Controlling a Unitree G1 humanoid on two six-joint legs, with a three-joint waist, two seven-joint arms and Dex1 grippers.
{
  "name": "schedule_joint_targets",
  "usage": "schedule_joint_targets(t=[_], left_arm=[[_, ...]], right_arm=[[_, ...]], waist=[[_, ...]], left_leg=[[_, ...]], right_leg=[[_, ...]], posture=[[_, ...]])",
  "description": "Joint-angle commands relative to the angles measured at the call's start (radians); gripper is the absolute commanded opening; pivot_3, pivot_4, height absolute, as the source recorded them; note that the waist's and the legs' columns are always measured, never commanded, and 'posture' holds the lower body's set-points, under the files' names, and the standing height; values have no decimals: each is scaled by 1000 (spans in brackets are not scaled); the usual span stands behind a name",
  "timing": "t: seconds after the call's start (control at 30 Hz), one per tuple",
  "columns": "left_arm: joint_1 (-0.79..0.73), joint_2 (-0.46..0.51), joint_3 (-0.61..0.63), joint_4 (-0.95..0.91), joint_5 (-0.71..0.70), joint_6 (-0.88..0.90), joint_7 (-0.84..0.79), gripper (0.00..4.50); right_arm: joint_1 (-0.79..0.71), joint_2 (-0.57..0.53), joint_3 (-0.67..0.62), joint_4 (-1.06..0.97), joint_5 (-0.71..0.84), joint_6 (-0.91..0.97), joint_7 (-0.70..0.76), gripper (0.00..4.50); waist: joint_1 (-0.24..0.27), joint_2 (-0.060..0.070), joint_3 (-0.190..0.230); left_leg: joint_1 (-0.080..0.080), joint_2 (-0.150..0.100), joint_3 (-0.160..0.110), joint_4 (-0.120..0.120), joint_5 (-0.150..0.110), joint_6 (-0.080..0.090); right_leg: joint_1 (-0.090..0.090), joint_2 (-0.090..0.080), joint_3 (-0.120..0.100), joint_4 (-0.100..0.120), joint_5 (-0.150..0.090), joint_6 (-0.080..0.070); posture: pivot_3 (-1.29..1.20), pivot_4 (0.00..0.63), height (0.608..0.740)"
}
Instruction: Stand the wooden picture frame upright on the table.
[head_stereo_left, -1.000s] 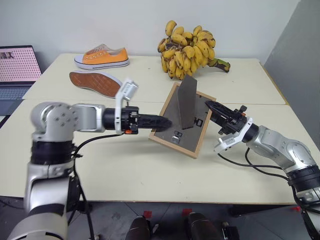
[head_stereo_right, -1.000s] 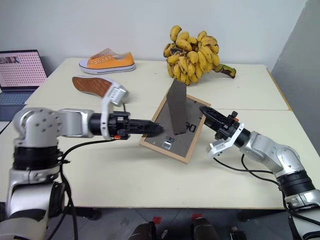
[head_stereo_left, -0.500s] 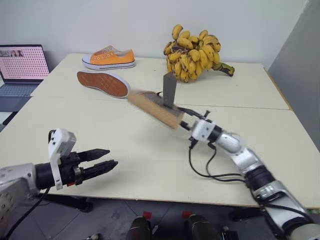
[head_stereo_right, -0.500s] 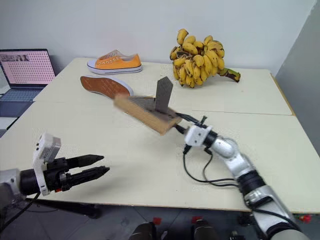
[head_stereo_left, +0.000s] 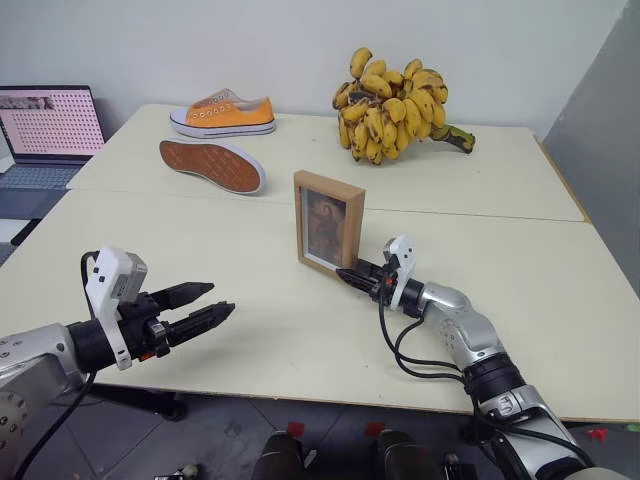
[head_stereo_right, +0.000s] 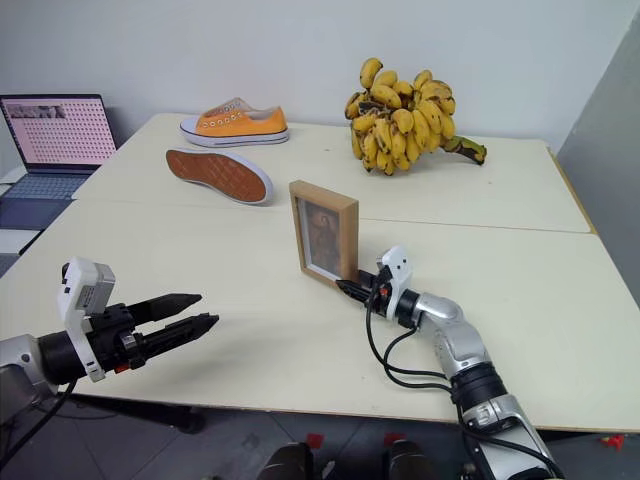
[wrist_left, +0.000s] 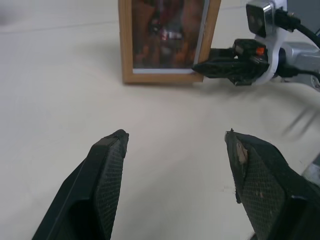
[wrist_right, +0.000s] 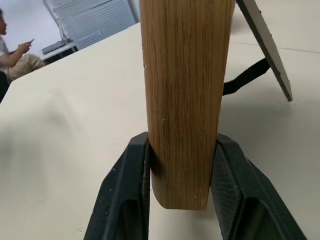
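The wooden picture frame (head_stereo_left: 328, 222) stands upright near the middle of the table (head_stereo_left: 260, 340), with its reddish-brown portrait facing me. In the right wrist view its dark stand (wrist_right: 262, 47) is spread out behind it. My right gripper (head_stereo_left: 348, 275) lies low over the table, shut on the frame's lower right corner, and both black fingers (wrist_right: 125, 190) press on the light-wood edge (wrist_right: 185, 100). Well left of the frame, my left gripper (head_stereo_left: 205, 305) hovers over the table's front edge. It is open and empty, with its fingers (wrist_left: 107, 170) spread wide and pointing toward the frame (wrist_left: 165, 40).
An orange shoe (head_stereo_left: 222, 112) and a second shoe on its side, sole showing (head_stereo_left: 212, 165), lie at the back left. A bunch of bananas (head_stereo_left: 395, 100) sits at the back centre. A laptop (head_stereo_left: 45, 125) stands beyond the left edge. A seated person (wrist_right: 15, 50) is in the background.
The right gripper rolled and lowered the frame from a tilted, raised pose to upright on the table, picture toward me. The left arm pulled back to the left, away from the frame.
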Motion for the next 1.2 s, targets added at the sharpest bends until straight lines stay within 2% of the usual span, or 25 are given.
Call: schedule_joint_targets(t=[0.03,0.23,0.6,0.63,0.67,0.8,1.07,1.17,1.2], left_arm=[[-50,-26,-21,-40,-41,-28,51,3315],[-113,-12,-54,-19,-114,5,75,3315],[-211,-4,-118,36,-152,16,121,3315],[-220,-4,-123,41,-152,15,125,3355],[-227,-4,-128,46,-148,9,127,3355],[-248,-5,-140,62,-156,5,137,3355],[-273,-26,-176,70,-141,-24,146,3355],[-282,-40,-189,61,-135,-36,155,3355],[-284,-37,-195,58,-132,-39,148,3355]], right_arm=[[17,23,-39,-40,12,19,-5,1363],[61,45,-42,-62,-7,31,-24,1363],[94,61,-73,-87,-10,69,-53,1363],[99,59,-74,-94,-10,74,-55,1958],[105,59,-77,-103,-4,82,-56,2019],[125,36,-47,-132,-61,62,-69,2899],[160,-7,-51,-186,-112,66,-80,2899],[230,-110,-37,-324,-165,79,-64,2899],[274,-188,-46,-432,-174,108,-38,2899]], waist=[[-1,0,0],[-4,0,0],[-4,0,0],[-4,0,0],[-4,0,0],[-5,0,0],[-3,0,0],[3,0,0],[9,0,0]], left_leg=[[0,0,0,0,0,0],[0,0,1,0,0,0],[0,0,1,0,0,0],[0,0,1,0,0,0],[0,0,1,0,0,0],[0,0,1,0,0,0],[0,0,1,0,0,0],[-1,-1,1,-1,0,0],[-1,-1,1,-1,0,0]], right_leg=[[0,0,0,0,0,0],[0,0,1,0,0,0],[0,0,1,0,0,0],[0,0,1,0,0,0],[0,0,1,-1,0,0],[0,0,1,-1,0,1],[0,0,1,-1,-2,3],[0,0,1,-1,-2,3],[0,0,1,-2,-2,4]], posture=[[0,150,740],[0,150,740],[0,150,740],[0,150,740],[0,150,740],[0,150,740],[0,150,740],[0,150,740],[0,150,740]])
